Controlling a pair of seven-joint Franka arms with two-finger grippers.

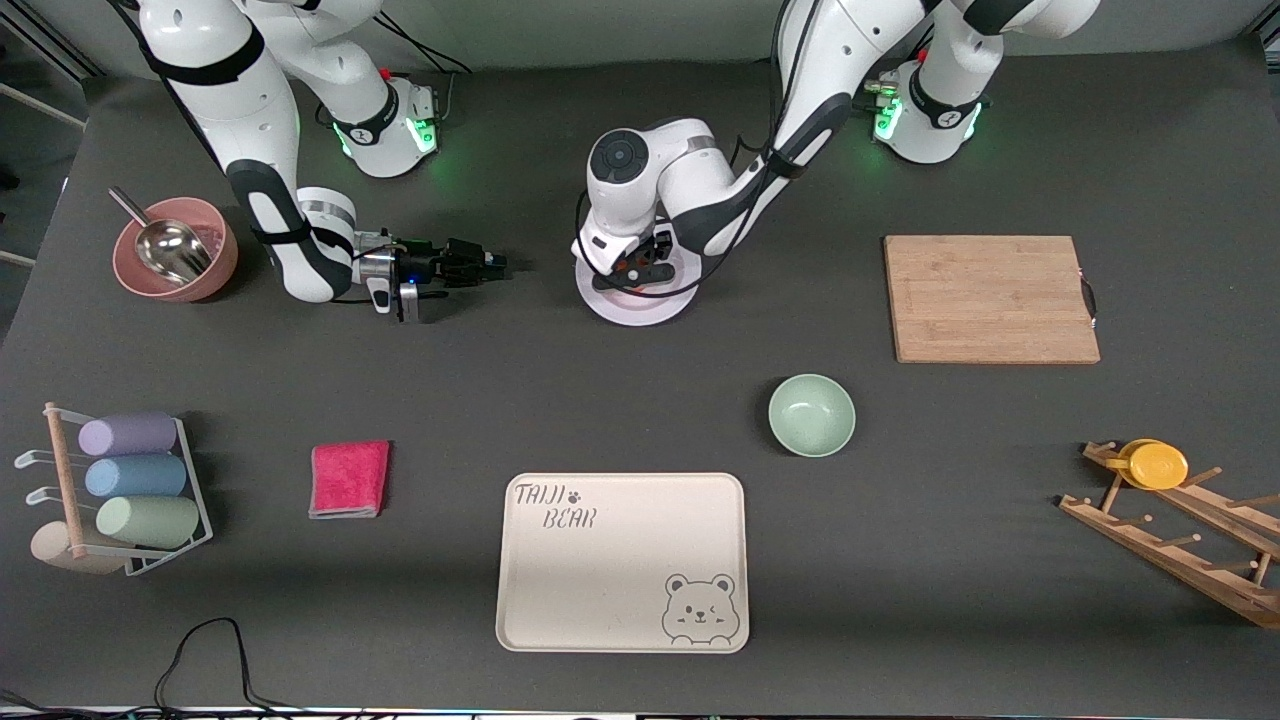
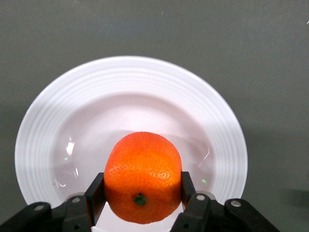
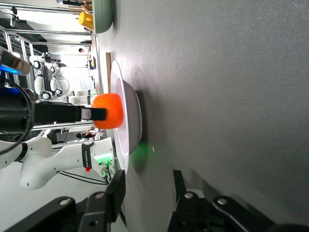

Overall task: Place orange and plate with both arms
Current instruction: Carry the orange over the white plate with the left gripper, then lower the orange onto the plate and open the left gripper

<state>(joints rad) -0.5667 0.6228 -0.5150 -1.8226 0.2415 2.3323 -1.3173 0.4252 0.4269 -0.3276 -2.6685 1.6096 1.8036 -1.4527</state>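
The white plate (image 1: 640,311) lies on the dark table, at about the middle of its length. My left gripper (image 1: 640,268) reaches down over it and is shut on the orange (image 2: 143,176), with a finger on each side. It holds the orange in the hollow of the plate (image 2: 130,96). From the front the left hand hides the orange. My right gripper (image 1: 495,265) is open and empty. It lies level, low over the table, beside the plate toward the right arm's end. Its wrist view shows the plate (image 3: 129,121) edge-on with the orange (image 3: 108,111) in it.
A pink bowl with a metal scoop (image 1: 175,262) stands by the right arm. A wooden board (image 1: 990,298), a green bowl (image 1: 811,414), a cream bear tray (image 1: 622,560), a pink cloth (image 1: 349,478), a cup rack (image 1: 130,490) and a wooden rack with a yellow cup (image 1: 1155,465) are also on the table.
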